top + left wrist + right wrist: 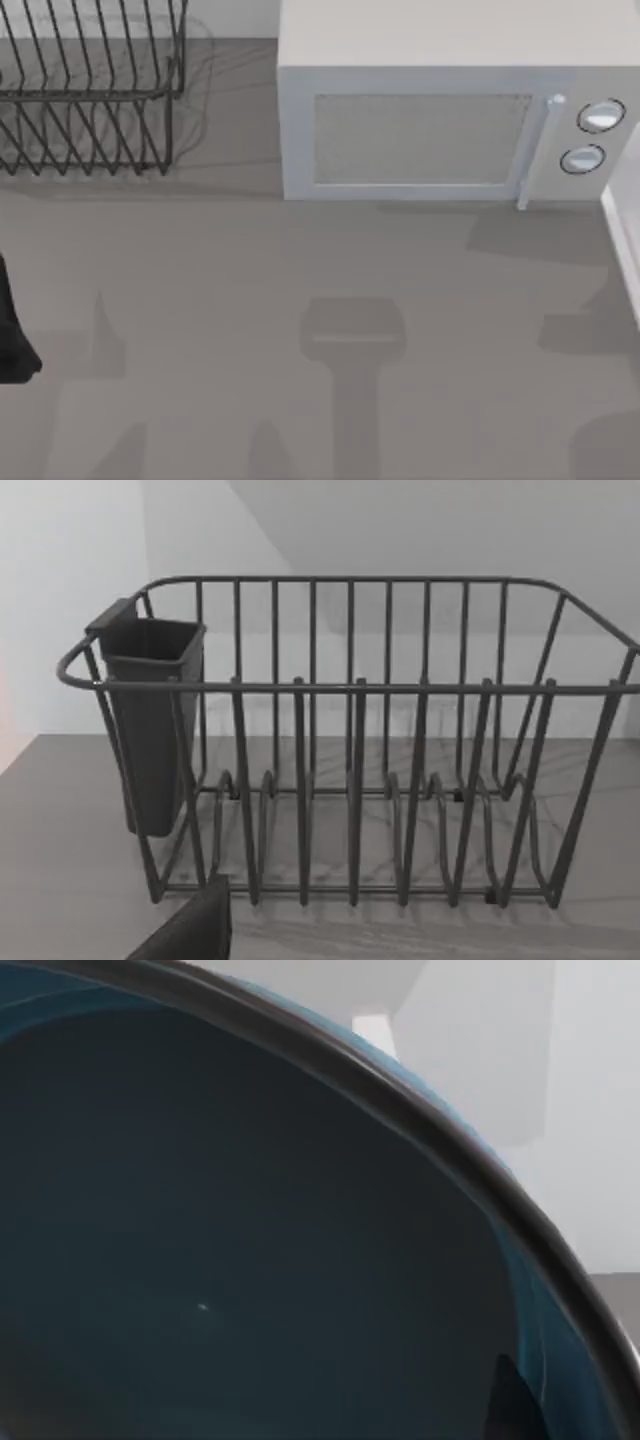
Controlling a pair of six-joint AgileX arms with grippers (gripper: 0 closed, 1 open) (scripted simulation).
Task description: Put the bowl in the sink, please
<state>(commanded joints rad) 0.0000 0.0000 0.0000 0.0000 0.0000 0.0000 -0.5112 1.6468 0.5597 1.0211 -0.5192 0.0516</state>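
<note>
Close up, bowl (250, 1260) dark teal inside, dish rack (350, 750) holding grey cup (150, 720)

A dark part of the left arm (14, 335) sits at the table's left edge. In the left wrist view, one dark fingertip (195, 930) pokes in.
</note>
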